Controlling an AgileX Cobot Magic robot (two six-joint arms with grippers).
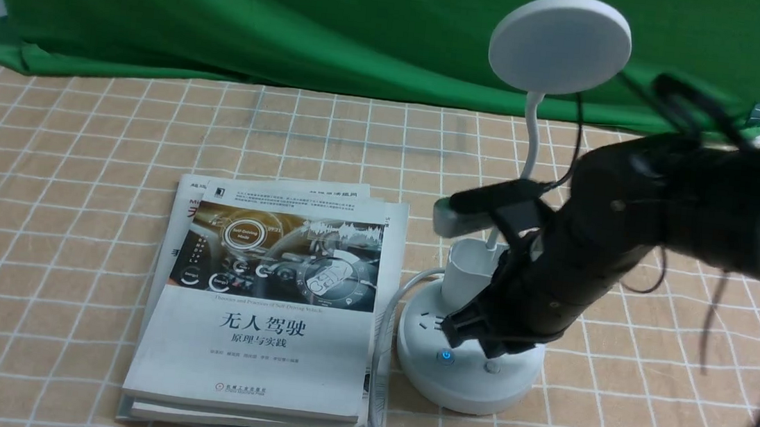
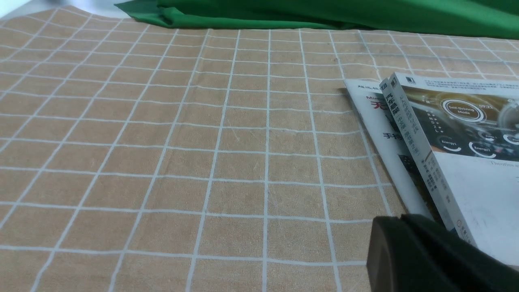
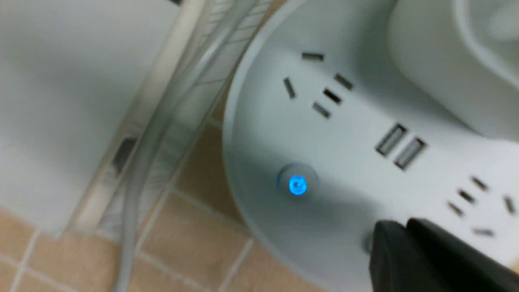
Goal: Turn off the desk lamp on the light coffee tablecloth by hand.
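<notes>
Lamp base [image 1: 468, 382] beneath right claw [image 1: 493, 353]

The surface is covered by a tan-beige cloth with a grid of thin white lines [image 1: 73, 212]. Directly on it lie a stack of white paperback books with printed covers [image 1: 261, 362] and, just beside, the round white base of a desk lamp [image 1: 467, 389].

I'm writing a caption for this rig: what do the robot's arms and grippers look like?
The right arm is bulky and black with rounded housings, thin black cables looping off it, and a grey patch near its end. Both the left gripper and right gripper show dark, blocky fingers.
</notes>
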